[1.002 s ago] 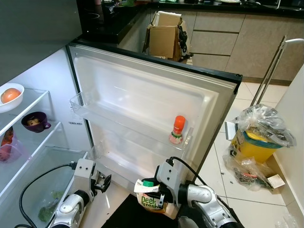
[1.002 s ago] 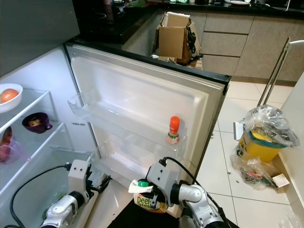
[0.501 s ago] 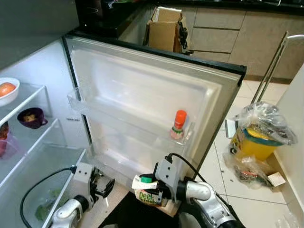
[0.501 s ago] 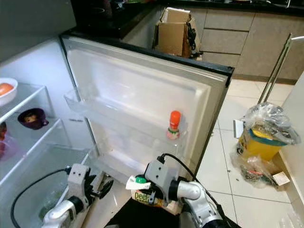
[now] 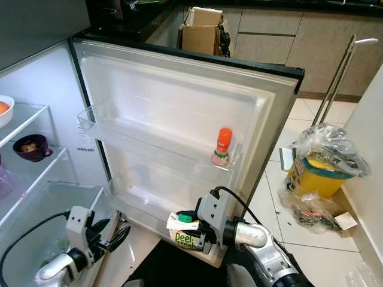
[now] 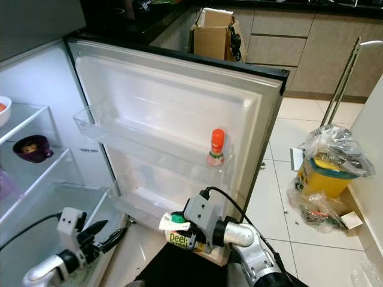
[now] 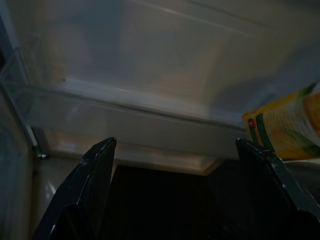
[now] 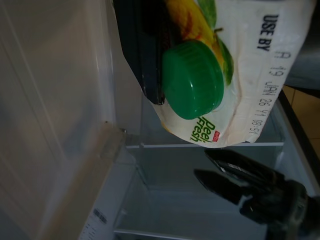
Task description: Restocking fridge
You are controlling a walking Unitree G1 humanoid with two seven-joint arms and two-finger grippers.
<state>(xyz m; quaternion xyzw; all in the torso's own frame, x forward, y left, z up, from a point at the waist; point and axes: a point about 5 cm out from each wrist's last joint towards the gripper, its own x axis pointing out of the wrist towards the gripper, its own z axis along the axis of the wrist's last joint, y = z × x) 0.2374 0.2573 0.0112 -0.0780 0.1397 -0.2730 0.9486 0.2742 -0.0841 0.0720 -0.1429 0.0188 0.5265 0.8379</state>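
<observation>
One green-capped paper juice carton (image 5: pixel 187 234) in the right end effector (image 5: pixel 197 230).

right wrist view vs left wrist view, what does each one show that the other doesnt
Right wrist view alone: the juice carton's green cap, its use-by date, and the left gripper with fingers apart. Left wrist view alone: the lower door shelf's rail seen between the left gripper's own spread black fingers. Both share the juice carton and the pale fridge door lining.
</observation>
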